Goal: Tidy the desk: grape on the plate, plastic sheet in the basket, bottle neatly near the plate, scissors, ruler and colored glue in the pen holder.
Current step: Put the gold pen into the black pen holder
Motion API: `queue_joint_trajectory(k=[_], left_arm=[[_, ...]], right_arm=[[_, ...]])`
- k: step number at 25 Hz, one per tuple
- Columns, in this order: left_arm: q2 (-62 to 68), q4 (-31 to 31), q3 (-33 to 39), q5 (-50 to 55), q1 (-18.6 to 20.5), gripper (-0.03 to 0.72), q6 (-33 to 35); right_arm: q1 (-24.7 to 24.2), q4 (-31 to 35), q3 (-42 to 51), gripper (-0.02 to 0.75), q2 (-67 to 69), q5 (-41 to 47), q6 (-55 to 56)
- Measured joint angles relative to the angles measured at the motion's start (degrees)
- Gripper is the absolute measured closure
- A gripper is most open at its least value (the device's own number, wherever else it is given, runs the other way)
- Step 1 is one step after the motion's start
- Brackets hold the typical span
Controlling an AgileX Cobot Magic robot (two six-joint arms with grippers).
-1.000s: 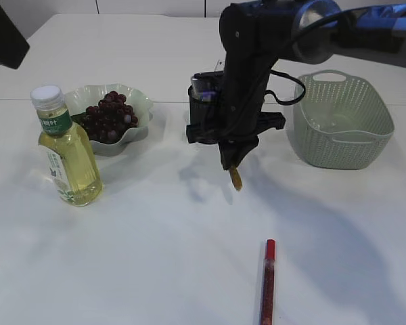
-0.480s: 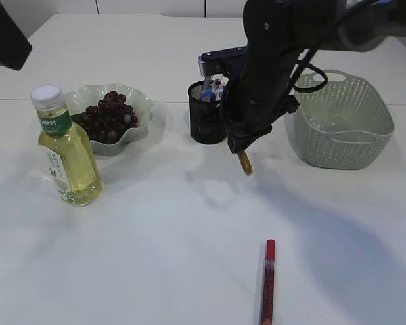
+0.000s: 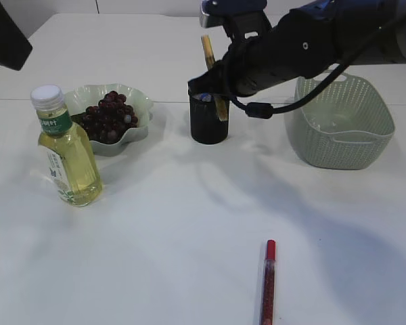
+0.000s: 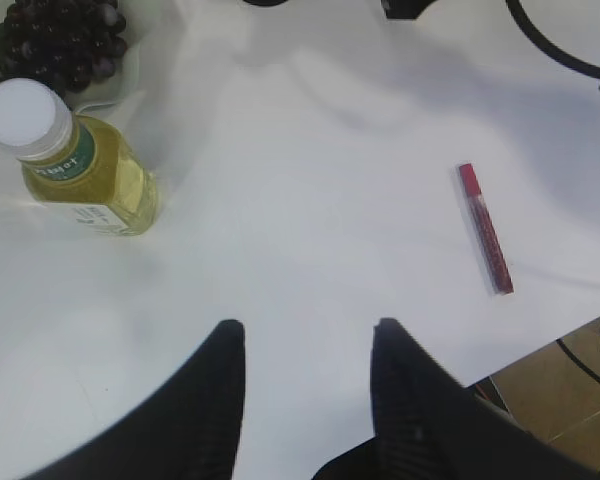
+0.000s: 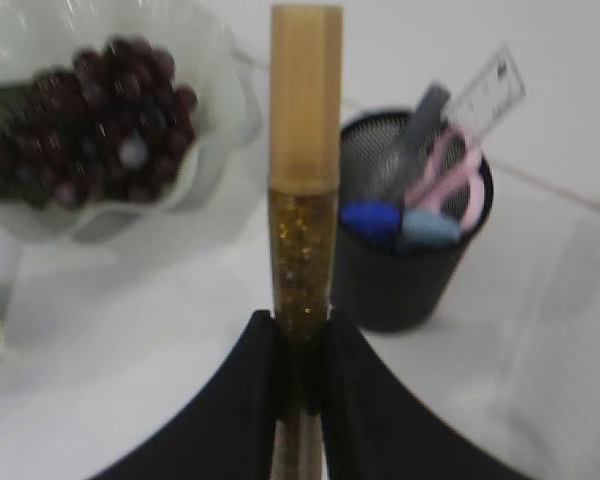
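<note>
- My left tool (image 4: 305, 345) hangs above the white bench (image 3: 155, 237), its two dark fingers parted about halfway with nothing between them.
- At the far left stands the clear plastic bottle of yellow liquid (image 3: 65, 147), white cap, green label, upright, just in front of the plate.
- Behind it sits the pale green scalloped plate (image 3: 139, 101), and the bunch of dark purple grapes (image 3: 109, 116) already lies in it.
- In the middle stands the black mesh pen holder (image 3: 208, 122); in my right wrist view pink-handled scissors (image 5: 458, 172) and a clear plastic ruler (image 5: 488, 88) stand inside it.
- My right tool (image 5: 300, 350) is clamped on the middle of a gold glitter glue stick (image 5: 305, 180), which tilts above and partly in front of the holder's rim; whether its lower end is inside, I cannot tell.
- On the near bench lies a red glitter glue stick (image 3: 267, 283), well apart from everything.
- At the right rests the pale green woven plastic basket (image 3: 344, 145).
</note>
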Motion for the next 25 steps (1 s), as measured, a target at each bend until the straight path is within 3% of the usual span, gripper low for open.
queue_joint_trajectory(k=[7,15,25], left_arm=[[0.00,0.00,0.00,0.00,0.00,0.379,0.00],[0.00,1.53,0.00,0.00,0.00,0.379,0.00],[0.00,2.49,0.00,0.00,0.00,0.379,0.00]], right_arm=[[-0.43,-0.34,-3.88,0.623,1.88,-17.38,-0.14],[-4.37,-0.35,-13.09,0.623,10.26,-20.02,-0.14],[-5.57,-0.35,-14.08,0.623,16.18,-26.57,-0.32]])
